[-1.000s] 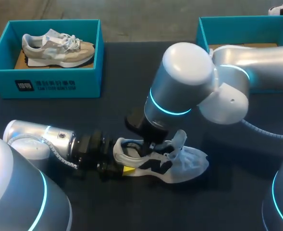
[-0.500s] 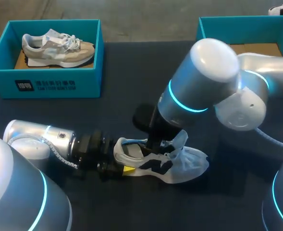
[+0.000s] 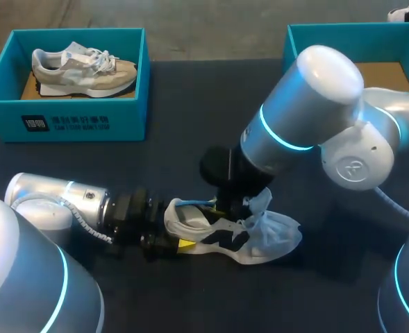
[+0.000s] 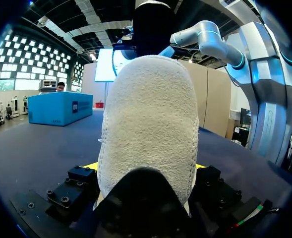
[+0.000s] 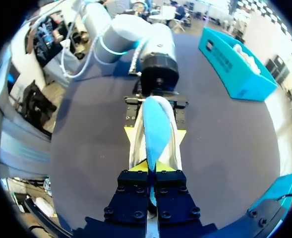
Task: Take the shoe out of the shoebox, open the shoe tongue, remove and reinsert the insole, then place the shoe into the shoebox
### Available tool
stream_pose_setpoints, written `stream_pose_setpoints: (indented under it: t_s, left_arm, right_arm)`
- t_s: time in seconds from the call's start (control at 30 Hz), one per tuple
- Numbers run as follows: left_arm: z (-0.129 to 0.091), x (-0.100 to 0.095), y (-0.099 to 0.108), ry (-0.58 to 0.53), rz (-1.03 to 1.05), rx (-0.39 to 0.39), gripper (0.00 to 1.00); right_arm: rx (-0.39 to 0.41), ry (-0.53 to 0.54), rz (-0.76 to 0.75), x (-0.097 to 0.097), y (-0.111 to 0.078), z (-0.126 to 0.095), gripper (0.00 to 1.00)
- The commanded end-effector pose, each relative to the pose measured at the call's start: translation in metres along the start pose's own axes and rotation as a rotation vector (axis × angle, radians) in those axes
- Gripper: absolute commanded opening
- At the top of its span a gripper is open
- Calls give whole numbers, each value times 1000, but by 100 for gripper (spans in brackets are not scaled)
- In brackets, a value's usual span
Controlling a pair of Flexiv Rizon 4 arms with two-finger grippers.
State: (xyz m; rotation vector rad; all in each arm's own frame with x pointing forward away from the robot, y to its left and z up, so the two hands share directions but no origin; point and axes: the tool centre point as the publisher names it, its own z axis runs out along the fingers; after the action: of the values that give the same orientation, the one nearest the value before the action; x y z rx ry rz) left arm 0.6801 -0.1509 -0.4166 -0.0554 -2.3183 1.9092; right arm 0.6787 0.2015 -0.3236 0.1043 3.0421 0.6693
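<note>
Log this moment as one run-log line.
left jaws: shut on white shoe heel | right jaws: shut on blue insole | insole: partly out

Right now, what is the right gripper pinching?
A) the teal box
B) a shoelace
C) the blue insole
C: the right gripper's fingers are shut on the blue insole, which sticks up out of the white shoe held at its heel by the left gripper.
</note>
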Motion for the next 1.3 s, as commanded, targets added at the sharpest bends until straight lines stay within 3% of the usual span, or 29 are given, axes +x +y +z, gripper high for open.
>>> stream_pose_setpoints:
  t_s: [0.03, 0.4, 0.63, 0.67, 0.73, 0.87, 1.07, 1.3]
  left_arm:
    - [0, 1, -1, -1, 0, -2, 0]
    - [0, 1, -1, -1, 0, -2, 0]
    - [0, 1, -1, -1, 0, -2, 0]
    - [0, 1, -1, -1, 0, -2, 0]
    - [0, 1, -1, -1, 0, -2, 0]
    - [0, 1, -1, -1, 0, -2, 0]
    - [0, 1, -1, -1, 0, -2, 0]
    - [0, 1, -1, -1, 0, -2, 0]
  right_arm:
    - [-8, 19, -30, 1, -4, -2, 0]
    - [-69, 75, -174, 5, 1, -2, 0]
    - [-12, 105, -202, 6, 12, 5, 0]
    - [-4, 108, -204, 5, 14, 6, 1]
    - [7, 114, -203, 5, 15, 9, 19]
    - [27, 116, -191, 4, 16, 11, 29]
    - [39, 107, -173, 3, 15, 10, 35]
    - [37, 82, -92, 5, 3, 4, 35]
